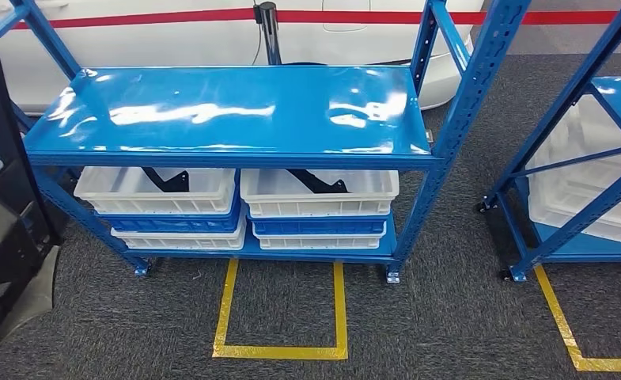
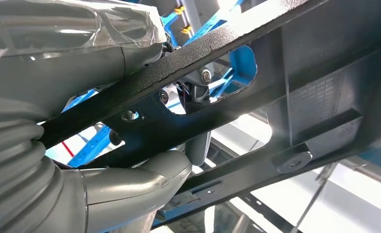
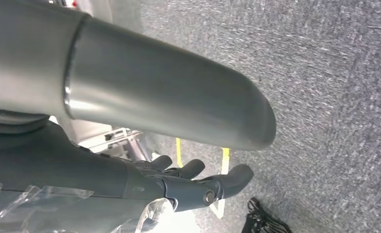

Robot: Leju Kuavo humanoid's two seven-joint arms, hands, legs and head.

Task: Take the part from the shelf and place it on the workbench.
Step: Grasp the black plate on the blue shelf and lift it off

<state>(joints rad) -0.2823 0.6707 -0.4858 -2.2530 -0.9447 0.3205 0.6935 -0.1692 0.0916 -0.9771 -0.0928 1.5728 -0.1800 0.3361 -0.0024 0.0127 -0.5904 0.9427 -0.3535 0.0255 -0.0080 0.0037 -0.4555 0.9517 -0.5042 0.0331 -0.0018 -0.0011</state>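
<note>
I'm looking down at a blue shelf (image 1: 236, 111) w/ a bare glossy top. Under it sit white bins (image 1: 160, 190) stacked w/ blue ones, and black brackets (image 1: 319, 180) lie in the two top bins. Yellow tape (image 1: 279, 348) marks a box on the grey carpet (image 1: 449, 317) in front. A 2nd blue rack (image 1: 576, 174) stands off to the right.

Left hand (image 2: 130, 145) grips the black plastic part (image 2: 217, 97): thumb on one side, fingers on the other, clamped on a flat bar of it. In the head view the part (image 1: 6, 237) fills the left edge.

Right hand (image 3: 188, 179) hangs over carpet, holds nothing, dark fingers (image 3: 227, 179) lie loosely apart, thumb stuck straight out.
</note>
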